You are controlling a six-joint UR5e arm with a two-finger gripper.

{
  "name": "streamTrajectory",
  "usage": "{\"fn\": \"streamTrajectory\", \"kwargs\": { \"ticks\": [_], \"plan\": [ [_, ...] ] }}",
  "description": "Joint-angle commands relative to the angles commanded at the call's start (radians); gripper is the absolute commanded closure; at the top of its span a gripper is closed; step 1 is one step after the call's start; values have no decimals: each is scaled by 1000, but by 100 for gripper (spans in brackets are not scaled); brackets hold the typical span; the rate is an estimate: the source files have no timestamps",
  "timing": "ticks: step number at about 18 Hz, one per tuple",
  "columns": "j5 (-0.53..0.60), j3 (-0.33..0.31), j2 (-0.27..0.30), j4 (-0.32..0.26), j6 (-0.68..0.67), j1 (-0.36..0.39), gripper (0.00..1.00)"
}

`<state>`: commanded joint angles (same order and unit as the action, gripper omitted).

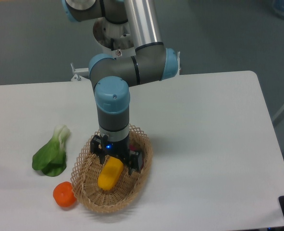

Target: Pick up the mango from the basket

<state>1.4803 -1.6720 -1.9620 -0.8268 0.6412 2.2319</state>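
The fixed camera looks down at a white table [204,144] where the arm [114,103] reaches down above a tan wicker basket [86,192] that sits near the table's front edge, left of centre. The basket is a shallow oval with an open lattice rim, and its long axis runs on a diagonal from lower left to upper right. Inside it lies the mango [110,174], a smooth yellow-orange oblong fruit, tilted along the same diagonal and resting on the basket's woven floor. The end effector [117,162] is lowered over the upper end of the mango, with a small blue light glowing on its body above the fruit. Its dark fingers [134,163] stand spread above that upper end, clear of the fruit's skin. A dark, reddish thing shows just beside the right finger, too hidden to name. Outside the basket, a round red-orange fruit [64,194] sits on the table just beside the basket's left rim. Farther left and a little back lies a leafy green vegetable [51,155] with a pale stalk, well apart from the arm.
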Motion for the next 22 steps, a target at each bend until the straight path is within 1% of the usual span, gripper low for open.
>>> {"fn": "streamTrajectory", "kwargs": {
  "ticks": [3,9,12,13,15,16,20,22],
  "plan": [
    [8,-31,6,3,0,0,0],
    [8,-34,8,2,-3,0,0],
    [12,-38,-1,2,-20,-2,0],
    [12,-37,-8,2,-41,-3,0],
    [12,-22,-38,8,-90,-5,0],
    [12,-17,-49,8,-92,-5,0],
    [12,-32,-57,15,-83,-6,0],
    [14,-34,-69,14,-43,-8,0]
  ]
}}
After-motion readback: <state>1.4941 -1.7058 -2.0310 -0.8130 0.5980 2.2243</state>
